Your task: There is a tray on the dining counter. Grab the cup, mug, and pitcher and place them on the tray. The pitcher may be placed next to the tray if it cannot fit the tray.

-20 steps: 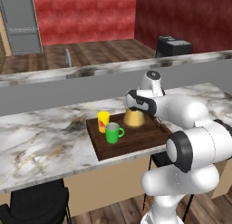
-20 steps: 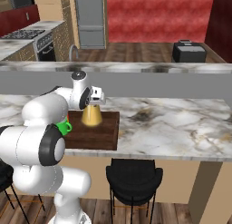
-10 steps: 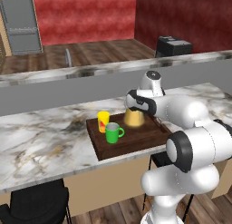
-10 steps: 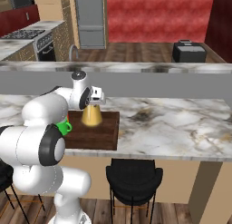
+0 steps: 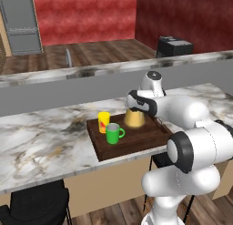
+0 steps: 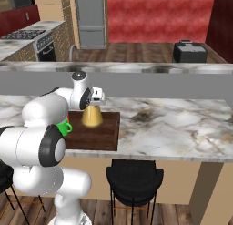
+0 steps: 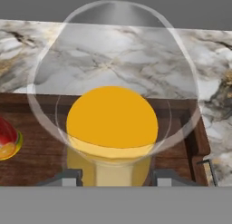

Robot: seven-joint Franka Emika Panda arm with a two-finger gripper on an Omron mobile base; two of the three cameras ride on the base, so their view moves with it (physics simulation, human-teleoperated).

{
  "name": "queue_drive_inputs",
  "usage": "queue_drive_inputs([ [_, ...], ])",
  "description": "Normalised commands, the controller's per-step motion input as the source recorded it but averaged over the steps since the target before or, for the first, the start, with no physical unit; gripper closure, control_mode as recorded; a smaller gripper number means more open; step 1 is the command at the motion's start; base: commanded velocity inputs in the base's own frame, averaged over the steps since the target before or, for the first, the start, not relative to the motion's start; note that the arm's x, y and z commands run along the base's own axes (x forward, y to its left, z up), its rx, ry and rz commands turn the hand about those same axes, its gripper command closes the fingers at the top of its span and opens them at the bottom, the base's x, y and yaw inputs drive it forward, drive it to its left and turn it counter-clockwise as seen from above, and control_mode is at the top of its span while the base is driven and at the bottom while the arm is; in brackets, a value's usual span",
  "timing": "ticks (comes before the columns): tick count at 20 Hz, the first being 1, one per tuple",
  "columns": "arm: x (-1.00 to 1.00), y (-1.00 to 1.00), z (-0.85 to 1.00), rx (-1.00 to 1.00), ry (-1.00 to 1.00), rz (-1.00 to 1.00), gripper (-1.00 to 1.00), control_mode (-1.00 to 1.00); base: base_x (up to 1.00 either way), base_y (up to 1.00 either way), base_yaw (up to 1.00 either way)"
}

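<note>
Pitcher (image 5: 135, 117) stands upright on the dark wooden tray (image 5: 136, 138), toward the tray's far edge, its amber cone resting on the wood. Yellow cup (image 5: 103, 122) and green mug (image 5: 112, 133) stand on the same tray near its other end, cup behind mug, both apart from the pitcher. That tray lies at the near edge of the marble table (image 5: 41, 142). Above the pitcher's clear neck sits the hand (image 7: 113, 177), fingers (image 7: 68, 177) flanking the glass; whether they clamp it I cannot tell.
</note>
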Motion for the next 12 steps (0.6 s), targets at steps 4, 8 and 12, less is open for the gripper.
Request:
queue_drive_inputs([
  [4, 0.0, 0.0, 0.0, 0.0, 0.0, 0.0, -1.0, -1.0, 0.0, 0.0, 0.0],
  [8, 0.0, 0.0, 0.0, 0.0, 0.0, 0.0, -1.0, -1.0, 0.0, 0.0, 0.0],
  [12, 0.0, 0.0, 0.0, 0.0, 0.0, 0.0, -1.0, -1.0, 0.0, 0.0, 0.0],
])
